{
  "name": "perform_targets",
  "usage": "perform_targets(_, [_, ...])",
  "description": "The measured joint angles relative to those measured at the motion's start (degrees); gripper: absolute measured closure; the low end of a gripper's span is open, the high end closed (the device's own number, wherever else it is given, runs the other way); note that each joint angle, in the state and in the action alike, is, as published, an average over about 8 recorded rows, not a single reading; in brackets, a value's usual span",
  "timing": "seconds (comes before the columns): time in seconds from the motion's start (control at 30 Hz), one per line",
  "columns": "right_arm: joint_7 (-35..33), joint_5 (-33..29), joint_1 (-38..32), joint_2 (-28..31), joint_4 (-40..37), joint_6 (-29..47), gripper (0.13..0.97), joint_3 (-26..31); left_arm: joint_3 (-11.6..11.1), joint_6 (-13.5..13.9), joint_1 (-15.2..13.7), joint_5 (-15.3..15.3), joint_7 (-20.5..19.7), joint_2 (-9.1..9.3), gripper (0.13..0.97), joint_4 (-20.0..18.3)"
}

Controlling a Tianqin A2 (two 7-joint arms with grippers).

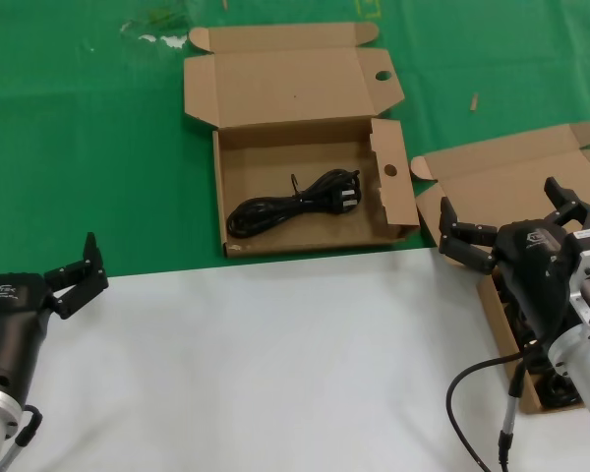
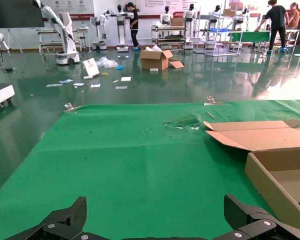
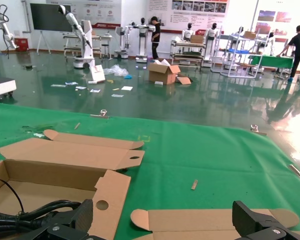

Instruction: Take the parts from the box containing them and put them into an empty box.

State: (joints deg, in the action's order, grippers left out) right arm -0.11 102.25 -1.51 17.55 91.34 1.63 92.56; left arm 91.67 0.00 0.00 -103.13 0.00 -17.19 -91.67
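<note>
Inside the wide holed mailer box point(image 1: 238, 179), at centre of the green cloth point(image 1: 79, 128): one black power cord point(image 1: 293, 204), a looped bundle with plug, lying loose on the box floor, touching neither gripper. Box lid flap folded back, round hole visible in lid flap and side flap.

Plain-lidded mailer box point(image 1: 511, 182), at the robot's right, lid open: interior mostly hidden behind the right arm; dark cord-like shapes show at its near end, so further cords probably remain. Count cannot be told.

Progress, as judged: one cord delivered; the source box apparently not yet emptied; transfer part done.

Right gripper point(image 1: 511, 221): hovering over the plain-lidded box, fingers spread wide, holding nothing, touching nothing visible. A fresh pick from that box looks the likely next step.

Left gripper point(image 1: 74, 275): parked at the near left over the white table surface point(image 1: 275, 364), well apart from both boxes, fingers spread, empty.
</note>
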Motion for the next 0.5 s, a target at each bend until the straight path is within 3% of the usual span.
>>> perform_targets(0.5, [0.0,0.0,0.0,0.0,0.0,0.0,0.129,0.0,0.0,0.0,0.0,0.0,0.0,0.00,0.132,0.0])
